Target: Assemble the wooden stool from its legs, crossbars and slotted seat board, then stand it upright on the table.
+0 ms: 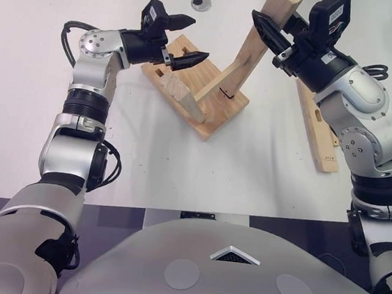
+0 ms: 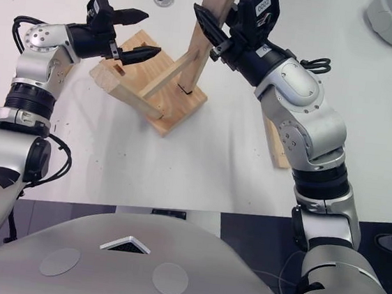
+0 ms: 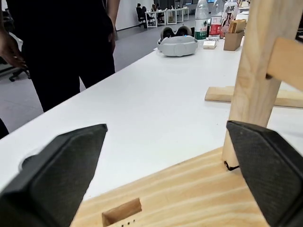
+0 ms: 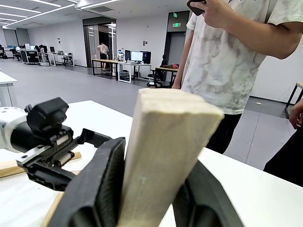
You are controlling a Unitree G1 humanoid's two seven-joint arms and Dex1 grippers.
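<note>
The slotted seat board lies flat on the white table. One wooden leg stands upright in it, joined by a slanted crossbar to a second leg standing in the board. My right gripper is shut on the top of the first leg, one finger on each side. My left gripper hovers open just above the board's far left corner, nothing between its fingers. An empty slot in the board lies below it.
A loose leg lies on the table to the right, under my right forearm. A small round disc sits at the back, and a white headset at the far right corner. People stand past the table's far edge.
</note>
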